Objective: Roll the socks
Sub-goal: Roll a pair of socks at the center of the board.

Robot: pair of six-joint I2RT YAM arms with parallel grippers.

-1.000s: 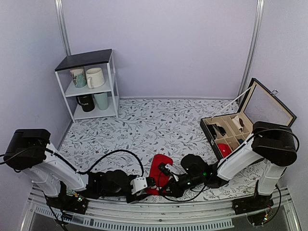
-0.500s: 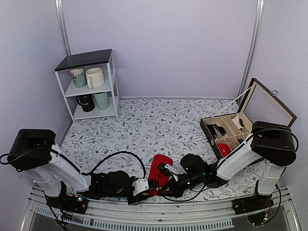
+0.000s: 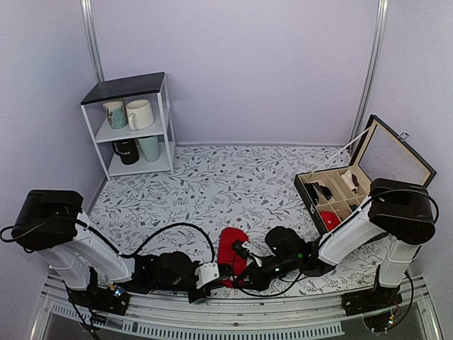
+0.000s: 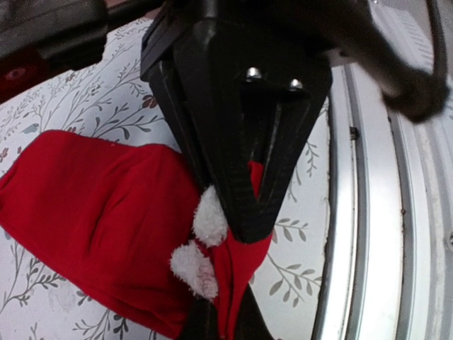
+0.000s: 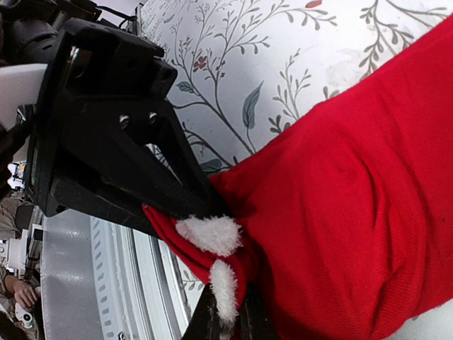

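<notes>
Near the table (image 3: 212, 184) edge, left gripper (image 3: 223, 270) tight on the socks (image 3: 230, 244); right gripper (image 3: 239, 263) likewise

We count four mugs (image 3: 139, 113), one shelf (image 3: 126, 87), one open box (image 3: 396, 152), two arms (image 3: 92, 251) and one pair of red socks (image 3: 230, 244).
</notes>
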